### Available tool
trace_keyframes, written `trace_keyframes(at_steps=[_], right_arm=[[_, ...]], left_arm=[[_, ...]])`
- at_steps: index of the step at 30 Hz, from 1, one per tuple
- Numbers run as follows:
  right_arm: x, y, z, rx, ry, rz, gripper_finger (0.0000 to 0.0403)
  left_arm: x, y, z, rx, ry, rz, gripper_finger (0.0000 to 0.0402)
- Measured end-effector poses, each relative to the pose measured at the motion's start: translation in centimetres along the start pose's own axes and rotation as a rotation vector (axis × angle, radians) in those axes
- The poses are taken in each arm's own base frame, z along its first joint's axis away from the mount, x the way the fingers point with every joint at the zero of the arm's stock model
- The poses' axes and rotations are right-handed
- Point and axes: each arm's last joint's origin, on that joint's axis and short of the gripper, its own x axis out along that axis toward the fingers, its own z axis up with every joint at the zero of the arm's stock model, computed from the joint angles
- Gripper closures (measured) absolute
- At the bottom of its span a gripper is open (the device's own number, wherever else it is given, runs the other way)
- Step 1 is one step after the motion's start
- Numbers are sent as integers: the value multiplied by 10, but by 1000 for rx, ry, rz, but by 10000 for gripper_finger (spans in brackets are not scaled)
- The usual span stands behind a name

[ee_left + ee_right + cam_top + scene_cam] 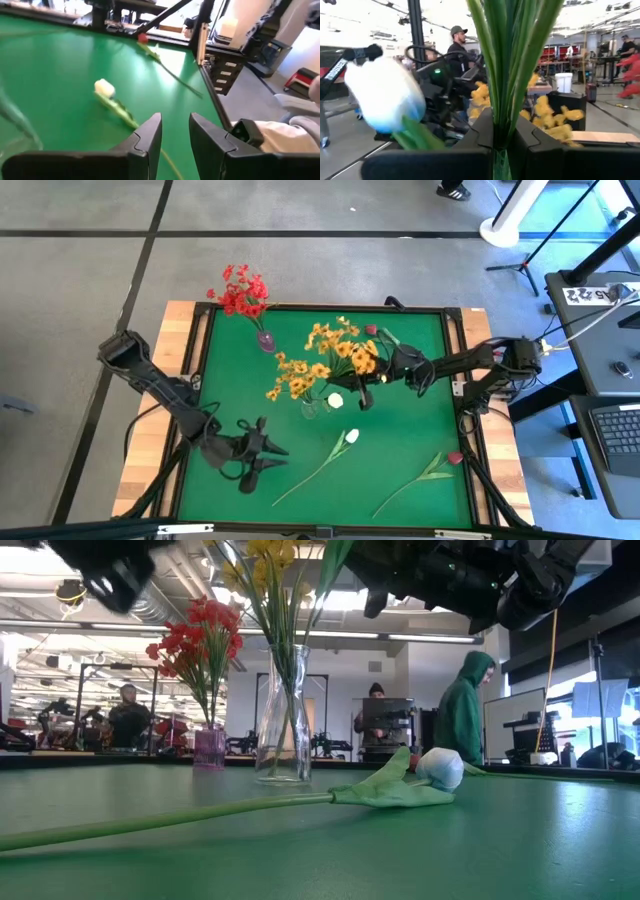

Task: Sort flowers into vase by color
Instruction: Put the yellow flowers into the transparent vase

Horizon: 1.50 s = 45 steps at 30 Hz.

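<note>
Three flowers lie flat: white tulip [351, 436], two red tulips [455, 458].

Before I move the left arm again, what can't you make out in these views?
- Right claw, right wrist view: shut on the green stems; their flower heads are cut off by the picture's edge, so the colour is unknown.
- Clear vase, low view: the yellow flowers are cut off at the top.
- Left claw, left wrist view: the white tulip has a stem that runs under the fingers; contact is unclear.
</note>
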Motion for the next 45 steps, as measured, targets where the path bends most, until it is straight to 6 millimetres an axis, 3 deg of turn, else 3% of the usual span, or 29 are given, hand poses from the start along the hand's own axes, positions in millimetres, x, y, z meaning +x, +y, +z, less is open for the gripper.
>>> trace_keyframes(at_steps=[5, 14, 19, 27, 34, 40, 45], right_arm=[[9, 3, -10, -9, 24, 19, 382], [14, -2, -38, 19, 104, -38, 382], [14, -4, -40, 19, 114, -89, 358], [14, -2, -39, 32, 130, -19, 335], [7, 2, -30, 81, 272, -43, 248], [2, 5, -18, 94, 310, -55, 151], [-1, 7, -7, 92, 302, -52, 99]], left_arm=[[8, 21, -3, -60, 15, 49, 310], [15, 33, 2, -78, 1, 96, 310], [15, 34, 2, -79, 1, 99, 310], [15, 34, 2, -79, 3, 98, 310], [15, 34, 2, -79, 3, 99, 310], [15, 34, 2, -78, -1, 108, 310], [15, 34, 2, -78, -1, 108, 310]])
